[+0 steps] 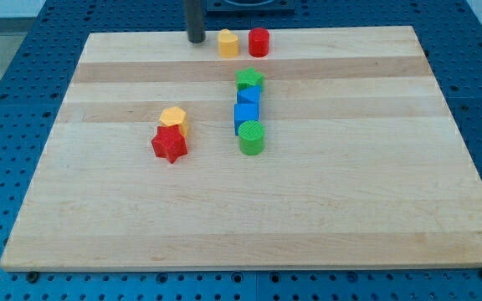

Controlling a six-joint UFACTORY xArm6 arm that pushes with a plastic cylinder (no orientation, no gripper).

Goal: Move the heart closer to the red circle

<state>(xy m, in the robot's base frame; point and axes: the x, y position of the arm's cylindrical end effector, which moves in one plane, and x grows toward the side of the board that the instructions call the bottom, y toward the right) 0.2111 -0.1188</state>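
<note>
Yellow heart [228, 43] beside red circle [259, 41], both near bench [99, 226] top edge. My tip [197, 38] upright, at heart's 9 o'clock, not touching. No hand fitted.

Bright, even overhead light; soft short shadows beneath the blocks; mild sheen on the wooden board [308, 217]; focus sharp.

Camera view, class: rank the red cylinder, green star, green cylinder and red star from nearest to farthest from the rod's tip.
From my tip, at the board's top edge:
1. Red cylinder, top, to the right.
2. Green star, centre column's top.
3. Green cylinder, column's bottom.

The red star, left of centre, is too close to the green cylinder to call.
</note>
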